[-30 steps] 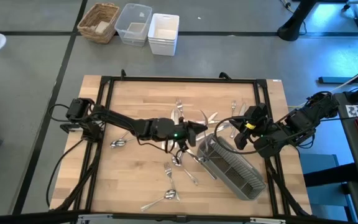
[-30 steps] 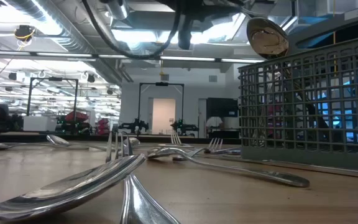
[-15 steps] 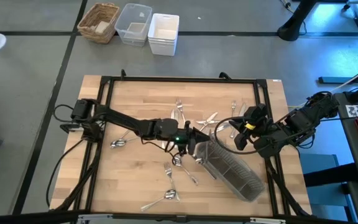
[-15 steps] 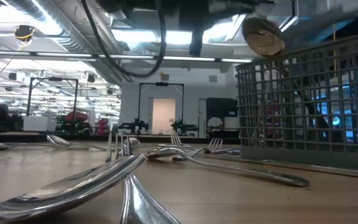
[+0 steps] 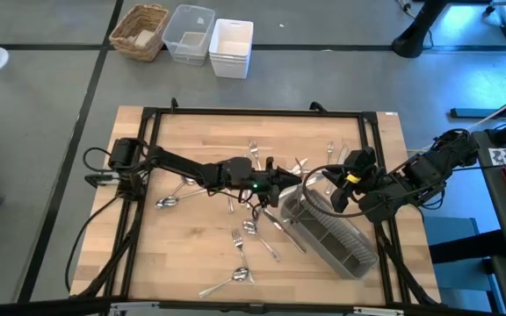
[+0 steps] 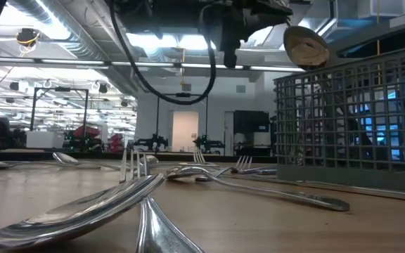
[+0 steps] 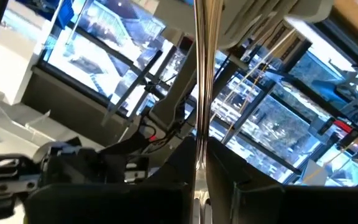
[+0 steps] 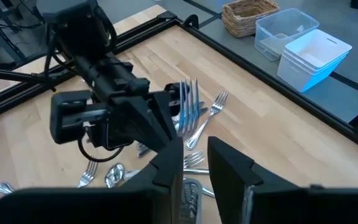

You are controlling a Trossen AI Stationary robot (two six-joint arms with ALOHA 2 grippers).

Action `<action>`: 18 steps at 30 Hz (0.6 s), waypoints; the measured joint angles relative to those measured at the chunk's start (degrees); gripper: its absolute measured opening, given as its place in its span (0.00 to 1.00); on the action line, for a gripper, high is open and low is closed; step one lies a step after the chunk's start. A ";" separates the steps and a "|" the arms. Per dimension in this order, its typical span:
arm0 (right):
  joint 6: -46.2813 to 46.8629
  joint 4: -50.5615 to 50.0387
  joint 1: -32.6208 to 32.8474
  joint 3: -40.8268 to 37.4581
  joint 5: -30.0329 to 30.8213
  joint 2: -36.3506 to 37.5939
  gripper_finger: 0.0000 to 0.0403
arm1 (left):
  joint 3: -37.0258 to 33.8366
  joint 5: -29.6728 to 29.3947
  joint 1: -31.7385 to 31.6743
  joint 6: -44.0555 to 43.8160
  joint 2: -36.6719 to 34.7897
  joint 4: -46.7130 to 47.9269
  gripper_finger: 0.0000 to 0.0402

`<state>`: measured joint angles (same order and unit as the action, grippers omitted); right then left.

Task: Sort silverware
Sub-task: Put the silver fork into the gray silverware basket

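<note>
Left arm stretched across the desk (image 5: 191,140)
Left hand (image 5: 281,182) pinches a spoon (image 6: 305,46) above the caddy (image 5: 330,230); right hand (image 5: 336,195) slightly open, clear of the caddy.

shiny silver silverware (image 5: 241,235) — grey gridded caddy (image 5: 332,235), pale wood table (image 5: 191,254)

Grey caddy (image 5: 330,233), wicker basket (image 5: 140,31), plastic bins (image 5: 231,48)

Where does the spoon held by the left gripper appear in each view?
High view: spoon mid-table, between left gripper and basket.
Low view: its bowl upper right, above the basket.
Left wrist view: handle up the middle.
Right wrist view: cannot tell.
Shared landmark: the basket.
</note>
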<state>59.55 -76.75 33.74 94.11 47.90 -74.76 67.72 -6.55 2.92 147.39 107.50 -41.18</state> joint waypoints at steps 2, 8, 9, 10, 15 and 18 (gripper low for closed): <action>0.00 0.00 0.00 0.00 0.00 0.00 0.19 | 0.00 0.02 -0.02 0.50 0.00 0.36 0.03; -0.02 0.00 0.00 0.00 0.00 0.00 0.19 | 0.00 1.02 -0.04 -1.13 0.00 4.59 0.04; -0.02 0.00 -0.01 0.00 0.00 0.00 0.19 | 0.00 1.05 -0.13 -1.59 0.00 5.97 0.05; 0.00 0.00 0.00 0.00 0.00 0.00 0.19 | 0.00 1.08 -0.26 -1.82 0.00 7.53 0.05; -0.02 0.00 0.00 0.00 0.00 0.00 0.19 | -0.02 1.07 -1.39 -1.26 0.02 10.47 0.08; -0.02 0.30 0.00 0.00 0.00 0.00 0.19 | -0.02 1.45 -2.00 -3.13 0.00 10.71 0.10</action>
<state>59.53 -76.45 33.74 94.11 47.90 -74.76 67.70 -5.09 0.92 144.26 107.50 -30.47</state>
